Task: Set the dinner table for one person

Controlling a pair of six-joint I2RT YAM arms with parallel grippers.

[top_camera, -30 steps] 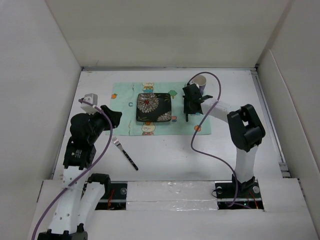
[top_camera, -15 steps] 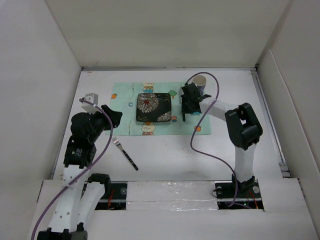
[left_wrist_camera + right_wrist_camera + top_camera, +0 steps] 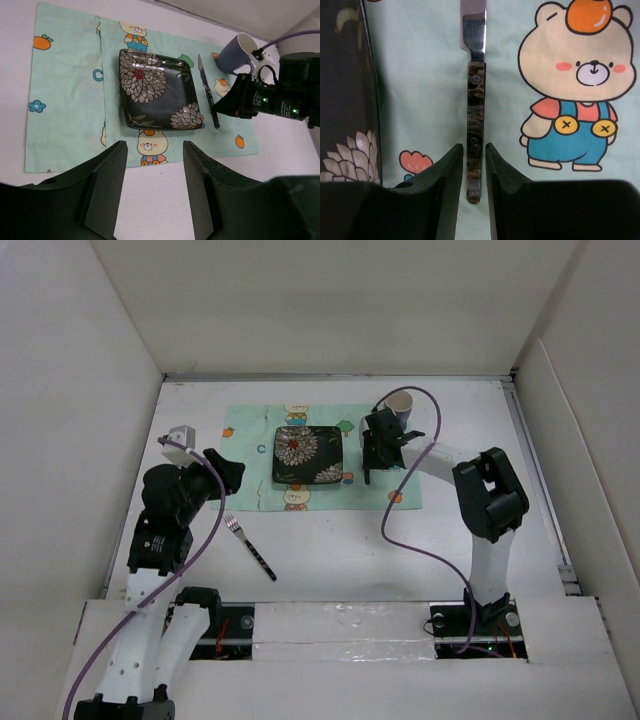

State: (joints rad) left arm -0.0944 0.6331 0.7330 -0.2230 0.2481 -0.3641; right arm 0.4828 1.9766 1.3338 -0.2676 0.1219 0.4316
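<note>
Mint placemat [image 3: 245,475]: on dinner table [image 3: 340,550]; black plate [image 3: 308,455], knife [image 3: 475,85] at its 3 o'clock.
Right gripper [image 3: 474,150]: fingers [image 3: 445,190] narrowly astride knife handle; grip unclear.
Left gripper [image 3: 154,150]: wide apart, empty.

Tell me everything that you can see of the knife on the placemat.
The knife has a shiny steel blade and a dark mottled handle with three small rivets. It lies flat on the mint placemat, just right of the black floral plate, parallel to its edge and not touching it, with the blade pointing away from the robot. The right gripper straddles the near end of the handle, its fingers very close on both sides. I cannot tell whether they press it.
</note>
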